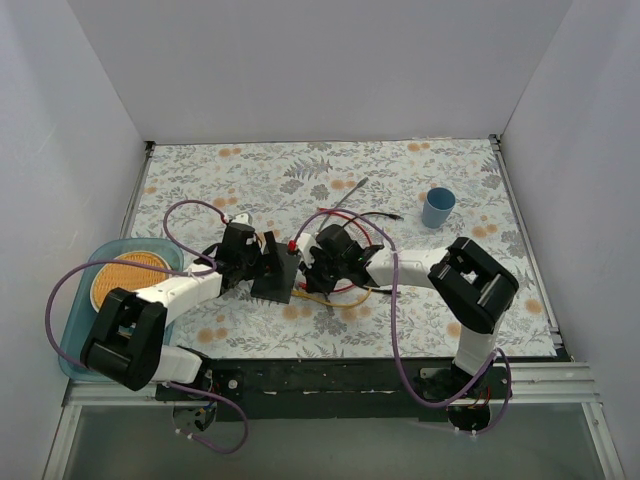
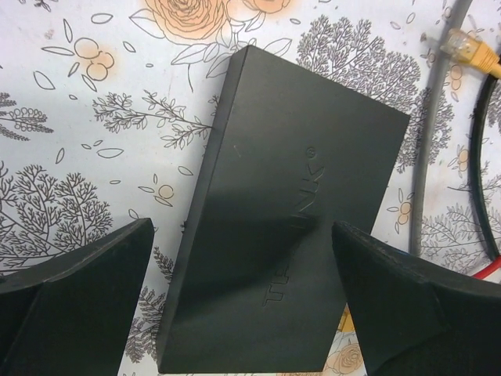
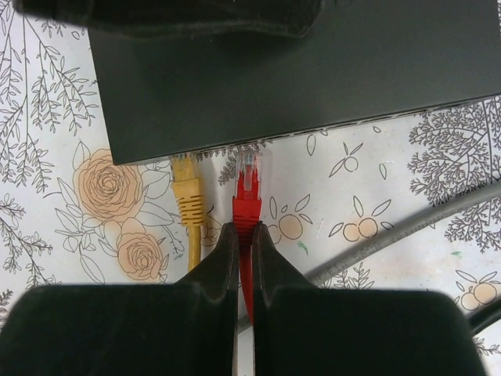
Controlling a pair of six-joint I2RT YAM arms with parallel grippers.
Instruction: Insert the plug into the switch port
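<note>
The flat black switch box [image 1: 274, 278] lies on the floral cloth between the two arms. My left gripper [image 2: 241, 229] is open and straddles the box [image 2: 290, 196]; cloth shows between its left finger [image 2: 86, 290] and the box. My right gripper [image 3: 244, 233] is shut on the red plug [image 3: 248, 192] by its boot. The plug's clear tip sits right at the box's [image 3: 297, 70] near edge. The ports are hidden, so I cannot tell which one it faces. From above, the red plug [image 1: 291, 245] shows at the box's right side by my right gripper [image 1: 308, 262].
A yellow plug [image 3: 186, 196] lies just left of the red one, its tip at the box's edge. A grey cable [image 3: 391, 231] crosses to the right. A blue cup [image 1: 437, 207] stands at the back right. A blue tray [image 1: 75, 300] with an orange disc sits at the left edge.
</note>
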